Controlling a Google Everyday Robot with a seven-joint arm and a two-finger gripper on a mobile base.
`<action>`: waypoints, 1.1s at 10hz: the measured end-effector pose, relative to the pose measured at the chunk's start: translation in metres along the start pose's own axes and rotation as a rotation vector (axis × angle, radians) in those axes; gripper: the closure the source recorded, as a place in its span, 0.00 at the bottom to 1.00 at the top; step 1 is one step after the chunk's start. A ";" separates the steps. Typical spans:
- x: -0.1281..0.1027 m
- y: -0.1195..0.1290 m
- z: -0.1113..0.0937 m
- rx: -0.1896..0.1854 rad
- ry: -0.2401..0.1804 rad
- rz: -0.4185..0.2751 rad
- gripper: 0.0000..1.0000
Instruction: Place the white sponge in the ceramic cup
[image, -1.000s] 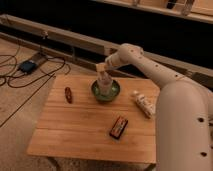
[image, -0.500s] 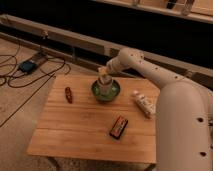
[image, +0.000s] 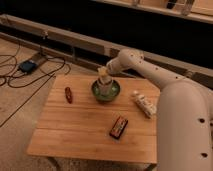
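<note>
Near frame centre, our end effector (image: 104, 75) hovers over the pale cylindrical ceramic cup (image: 104, 88) inside the round green bowl (image: 106, 92) on the slatted wooden counter (image: 75, 125); its grip we cannot tell.

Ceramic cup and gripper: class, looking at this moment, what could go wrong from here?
1. The ceramic cup stands inside the green bowl; a push from the gripper just above it might tip it.
2. The cup's mouth is narrow, so the white sponge may catch on the rim and drop into the bowl.
</note>
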 end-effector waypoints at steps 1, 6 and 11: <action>-0.001 -0.001 -0.002 0.003 -0.004 0.000 0.20; -0.021 -0.001 -0.025 0.020 -0.069 -0.018 0.20; -0.023 0.002 -0.031 0.023 -0.077 -0.030 0.20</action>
